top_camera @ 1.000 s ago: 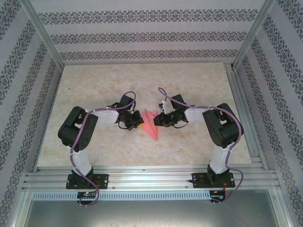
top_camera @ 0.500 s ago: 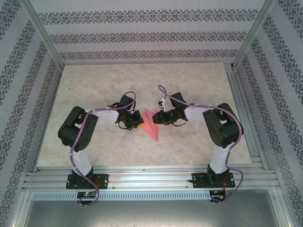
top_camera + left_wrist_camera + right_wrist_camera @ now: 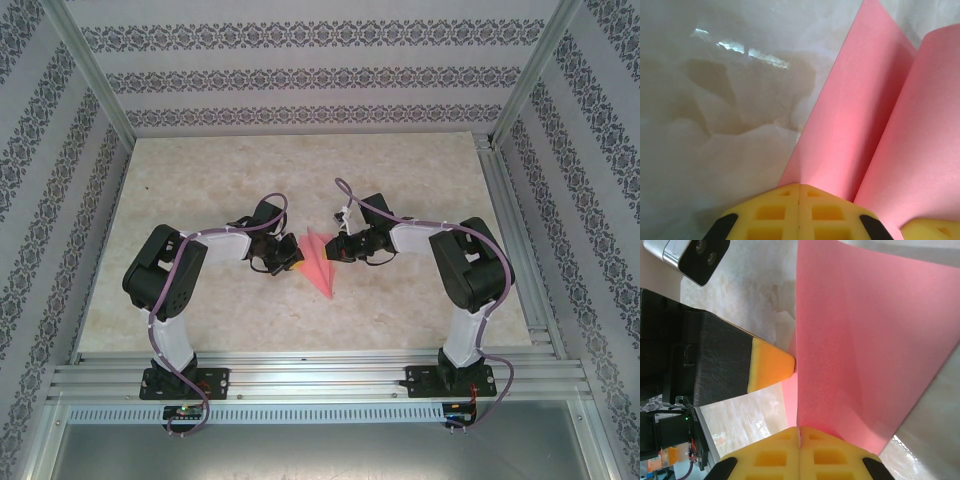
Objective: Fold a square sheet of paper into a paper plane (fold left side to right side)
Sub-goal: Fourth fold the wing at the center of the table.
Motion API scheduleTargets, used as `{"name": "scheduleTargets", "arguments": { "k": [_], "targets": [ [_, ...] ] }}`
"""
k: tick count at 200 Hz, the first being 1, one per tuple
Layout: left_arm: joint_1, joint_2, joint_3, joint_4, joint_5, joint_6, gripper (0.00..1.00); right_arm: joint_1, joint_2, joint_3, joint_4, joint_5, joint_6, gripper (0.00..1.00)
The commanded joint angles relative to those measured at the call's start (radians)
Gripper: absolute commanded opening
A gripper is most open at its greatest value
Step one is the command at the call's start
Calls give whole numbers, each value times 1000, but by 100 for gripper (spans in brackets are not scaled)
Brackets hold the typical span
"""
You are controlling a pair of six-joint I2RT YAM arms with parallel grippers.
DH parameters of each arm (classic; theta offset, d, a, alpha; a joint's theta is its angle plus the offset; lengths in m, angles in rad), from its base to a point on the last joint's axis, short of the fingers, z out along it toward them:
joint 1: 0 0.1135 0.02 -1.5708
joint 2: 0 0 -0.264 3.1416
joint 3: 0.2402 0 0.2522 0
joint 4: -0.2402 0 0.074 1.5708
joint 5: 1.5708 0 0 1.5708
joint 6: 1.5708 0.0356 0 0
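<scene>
From above, the pink paper plane (image 3: 320,270) lies in the middle of the table (image 3: 200,180), with its sharp end toward the bottom. The left gripper (image 3: 291,256) touches its left side, and the right gripper (image 3: 334,250) touches its right side.

In the left wrist view, the yellow jaws are pressed together at the bottom, right at the paper's edge.

In the right wrist view, the yellow jaws at the bottom pinch a lifted fold of the paper.

Right jaws (yellow pads (image 3: 771,460) together) pinch the pink paper (image 3: 865,340).
</scene>
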Motion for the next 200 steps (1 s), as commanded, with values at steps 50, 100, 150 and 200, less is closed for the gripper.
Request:
{"name": "scheduleTargets", "arguments": {
  "k": [50, 100, 150, 200],
  "targets": [
    [12, 58, -23, -119, -116, 22, 0, -31, 55, -23, -10, 37, -56, 6],
    [13, 56, -23, -119, -115, 21, 0, -30, 66, -22, -2, 32, -51, 6],
    [13, 56, -24, -115, -111, 19, 0, -13, 77, -22, 14, 27, -42, 6],
    [12, 60, -18, -115, -109, 21, 0, 2, 88, -9, 17, 30, -32, 7]
  ]
}}
